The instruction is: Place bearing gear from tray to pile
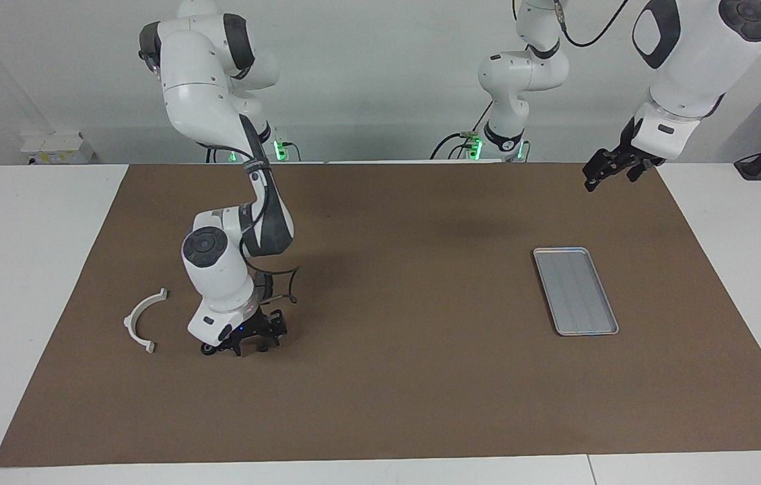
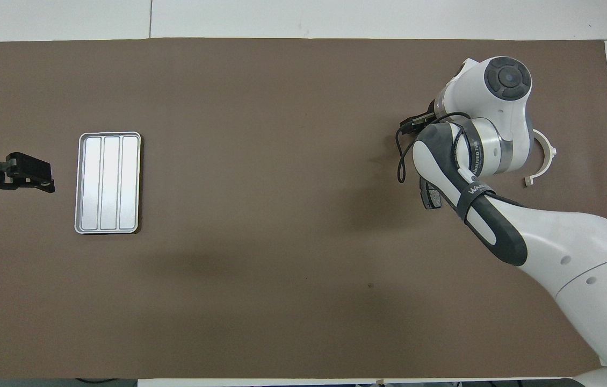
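The silver tray [image 1: 576, 291] [image 2: 107, 183] lies bare toward the left arm's end of the table. At the right arm's end lies the pile: a white plastic arc [image 1: 130, 322] [image 2: 552, 156] and a dark brake pad [image 2: 431, 194] that peeks out from under the right arm. A small black ring-shaped part [image 1: 207, 349], seemingly the bearing gear, rests on the mat between the arc and my right gripper [image 1: 252, 340]. That gripper stands open, low at the mat, beside the ring. What lies under it is hidden. My left gripper [image 1: 613, 170] [image 2: 29, 177] waits open in the air beside the tray.
A brown mat [image 1: 394, 377] covers the table, with white tabletop [image 1: 10, 269] at both ends. The right arm's elbow and wrist [image 2: 491, 107] hang over the pile area and hide much of it from above.
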Robot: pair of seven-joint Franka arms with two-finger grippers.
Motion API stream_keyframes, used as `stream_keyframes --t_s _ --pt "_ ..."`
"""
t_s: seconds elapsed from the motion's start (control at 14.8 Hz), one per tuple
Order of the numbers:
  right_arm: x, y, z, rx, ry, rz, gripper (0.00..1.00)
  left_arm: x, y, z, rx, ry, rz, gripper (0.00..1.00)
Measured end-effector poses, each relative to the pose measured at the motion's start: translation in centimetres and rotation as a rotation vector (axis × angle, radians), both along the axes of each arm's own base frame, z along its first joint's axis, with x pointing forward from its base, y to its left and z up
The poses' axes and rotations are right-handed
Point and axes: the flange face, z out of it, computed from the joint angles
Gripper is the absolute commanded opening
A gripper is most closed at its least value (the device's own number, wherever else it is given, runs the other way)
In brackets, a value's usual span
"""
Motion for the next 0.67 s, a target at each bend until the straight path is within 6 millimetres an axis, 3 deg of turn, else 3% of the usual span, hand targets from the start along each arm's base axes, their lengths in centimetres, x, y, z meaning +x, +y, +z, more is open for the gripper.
stream_keyframes --t_s 0.27,0.47,0.67 --pt "0.4 -2.5 1.2 0.001 -0.018 -0.033 1.00 0.0 0.0 0.0 0.000 0.000 0.000 1.00" --pt "0.3 -2.9 3.1 -0.002 -0.020 -0.035 1.00 0.0 0.0 0.0 0.000 0.000 0.000 1.00" --pt "-1.0 -3.3 8.7 -0.012 0.012 -0.039 1.00 0.0 0.0 0.0 0.000 0.000 0.000 1.00"
